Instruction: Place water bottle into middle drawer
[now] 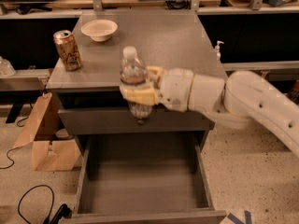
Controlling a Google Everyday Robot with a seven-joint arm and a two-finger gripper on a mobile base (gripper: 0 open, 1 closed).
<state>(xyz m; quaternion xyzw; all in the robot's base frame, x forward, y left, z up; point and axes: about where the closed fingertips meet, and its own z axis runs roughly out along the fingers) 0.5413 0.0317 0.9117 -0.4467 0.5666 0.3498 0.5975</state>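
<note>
- Camera view, containers first: the middle drawer (145, 185) is pulled wide open at the bottom, and its grey floor is bare with nothing lying in it.
- The water bottle (133, 78) is upright in the air, out past the front edge of the surface (182, 41) and above the open drawer.
- The claw (145, 84) is clenched around the bottle's ribbed body, one yellowish finger (138, 96) across the front.
- The white arm (252, 101) reaches in from the right.
- Behind the bottle's base is the shallower drawer front (93, 121), closed, its knob half hidden.
- On the surface, well clear of the bottle: a gold-brown can (67, 50) at the left edge and an empty white bowl (99, 30) behind it.
- On the floor to the left there's a cardboard box (44, 139) and a black cable (28, 204).
- Nothing is between the bottle and the drawer below.
</note>
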